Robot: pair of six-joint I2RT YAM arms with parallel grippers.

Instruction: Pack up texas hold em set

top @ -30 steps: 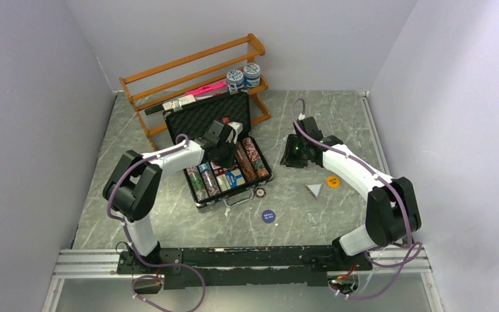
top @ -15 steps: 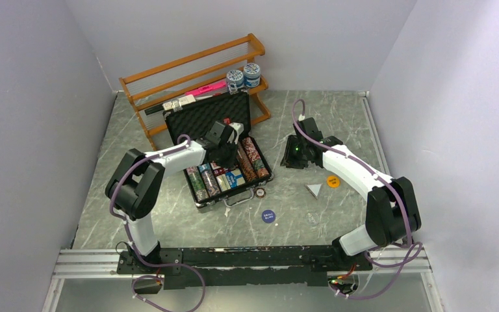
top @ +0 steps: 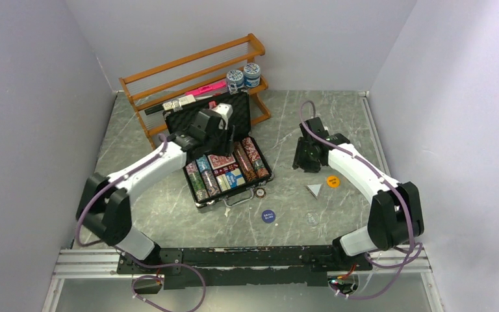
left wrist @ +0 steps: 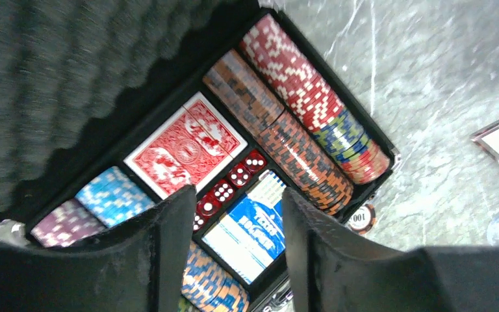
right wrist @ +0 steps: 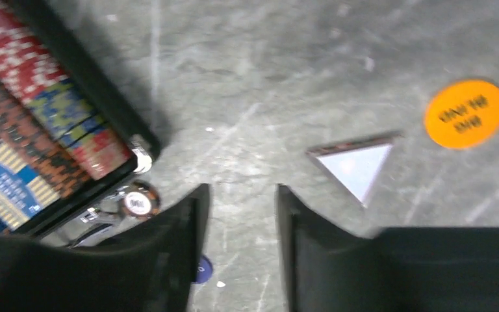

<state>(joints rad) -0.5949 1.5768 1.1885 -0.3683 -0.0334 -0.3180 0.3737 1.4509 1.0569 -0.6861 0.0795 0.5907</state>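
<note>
The black briefcase (top: 260,177) lies open at table centre, foam lid (top: 198,118) up. Inside it are rows of poker chips (left wrist: 299,78), a red deck (left wrist: 185,146), a blue deck (left wrist: 253,227) and red dice (left wrist: 237,177). My left gripper (top: 216,130) hovers over the case's back, open, nothing between its fingers (left wrist: 169,247). A loose chip (top: 260,192) lies by the case handle. My right gripper (top: 305,159) hangs open and empty over bare table right of the case. An orange disc (right wrist: 466,114), a white triangle (right wrist: 354,162) and a blue disc (top: 268,216) lie on the table.
An orange wooden rack (top: 188,71) stands behind the case, with two blue-and-white jars (top: 243,77) and a pink item on its shelf. A clear round disc (top: 312,218) lies near the blue one. Grey walls close in left, back and right.
My left gripper rose and drew back from the case's middle toward the lid and opened; the red deck now shows in its slot. My right gripper opened and shifted slightly right.
</note>
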